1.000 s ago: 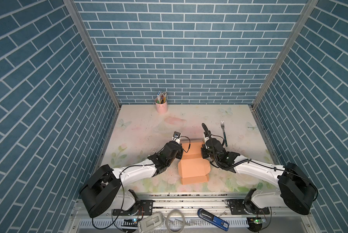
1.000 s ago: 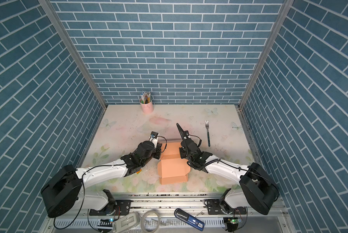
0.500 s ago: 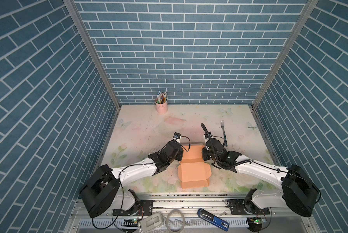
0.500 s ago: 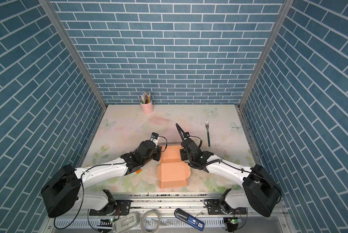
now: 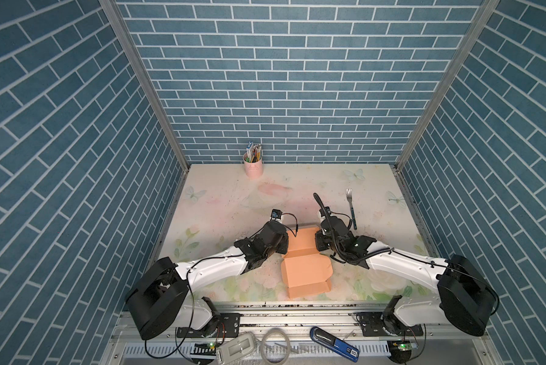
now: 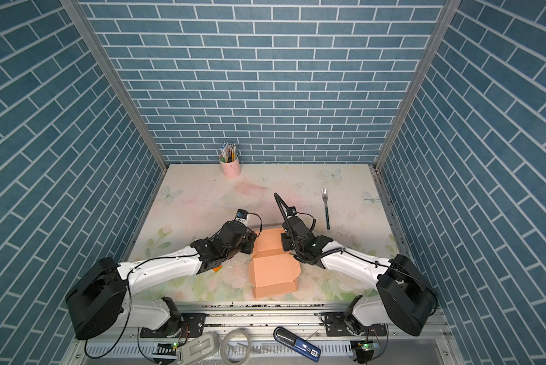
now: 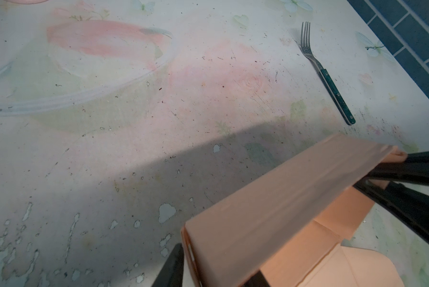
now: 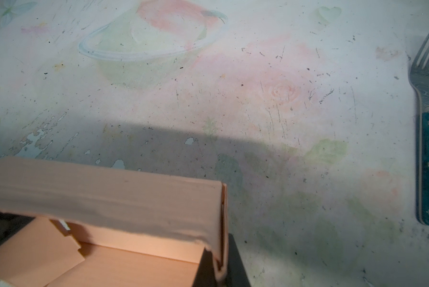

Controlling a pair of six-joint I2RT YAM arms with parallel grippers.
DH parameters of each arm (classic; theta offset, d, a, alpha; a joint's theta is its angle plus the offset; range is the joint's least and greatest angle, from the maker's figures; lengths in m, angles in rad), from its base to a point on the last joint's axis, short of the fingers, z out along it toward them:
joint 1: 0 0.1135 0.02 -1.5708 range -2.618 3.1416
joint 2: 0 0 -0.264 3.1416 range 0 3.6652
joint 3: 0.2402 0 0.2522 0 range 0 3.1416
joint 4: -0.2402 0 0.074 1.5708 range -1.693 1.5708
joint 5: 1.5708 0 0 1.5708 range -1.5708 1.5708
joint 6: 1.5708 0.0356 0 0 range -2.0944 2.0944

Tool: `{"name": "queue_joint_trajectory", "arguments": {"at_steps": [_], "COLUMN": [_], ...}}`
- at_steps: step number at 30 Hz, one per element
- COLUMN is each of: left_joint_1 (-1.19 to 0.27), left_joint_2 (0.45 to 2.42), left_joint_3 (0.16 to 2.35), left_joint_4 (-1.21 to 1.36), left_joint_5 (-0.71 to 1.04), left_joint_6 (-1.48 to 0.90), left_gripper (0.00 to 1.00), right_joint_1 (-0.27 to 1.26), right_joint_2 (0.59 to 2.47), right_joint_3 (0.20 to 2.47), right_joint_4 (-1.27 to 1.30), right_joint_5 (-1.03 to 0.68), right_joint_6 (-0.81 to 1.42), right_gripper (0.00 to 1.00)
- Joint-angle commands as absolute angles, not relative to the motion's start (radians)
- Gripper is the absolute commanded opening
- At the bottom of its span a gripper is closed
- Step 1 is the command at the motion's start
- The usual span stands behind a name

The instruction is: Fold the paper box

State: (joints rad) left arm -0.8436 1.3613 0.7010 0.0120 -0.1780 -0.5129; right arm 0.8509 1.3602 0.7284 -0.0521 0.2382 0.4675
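In a top view, the paper box (image 5: 306, 271) lies low in the middle, between your claws. Your right claw (image 8: 219, 267) pinches its wall tight. Your left claw (image 7: 214, 272) sits around a corner, and I cannot tell if it holds.

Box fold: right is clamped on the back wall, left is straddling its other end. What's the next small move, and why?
Probably close the left fingers on their end of the raised far wall of the paper box. They sit either side of it, grip unclear, while the right fingers pinch the other end. Pinching both ends should set the doubled fold.
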Motion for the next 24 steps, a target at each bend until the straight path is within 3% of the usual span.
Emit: {"name": "queue_joint_trajectory", "arguments": {"at_steps": [1, 15, 19, 24], "left_joint_1": [-0.853, -0.871, -0.871, -0.874], "left_joint_2": [1.362, 1.405, 1.431, 1.466], "left_joint_3": [0.709, 0.716, 0.744, 0.798], "left_joint_4": [-0.020, -0.001, -0.023, -0.074], "left_joint_5": [-0.179, -0.267, -0.294, -0.315], "left_joint_6": [-0.545, -0.557, -0.555, -0.556], "left_gripper": [0.37, 0.14, 0.03, 0.00], "right_joint_1": [0.856, 0.859, 0.864, 0.863], "right_joint_2": [1.376, 1.394, 1.401, 1.423], "right_joint_3": [0.760, 0.771, 0.778, 0.784], "right_joint_4": [-0.038, -0.037, -0.047, -0.058], "right_joint_5": [0.250, 0.278, 0.282, 0.289], "right_joint_6": [0.508, 0.514, 0.520, 0.534], "right_gripper": [0.00, 0.00, 0.00, 0.00]}}
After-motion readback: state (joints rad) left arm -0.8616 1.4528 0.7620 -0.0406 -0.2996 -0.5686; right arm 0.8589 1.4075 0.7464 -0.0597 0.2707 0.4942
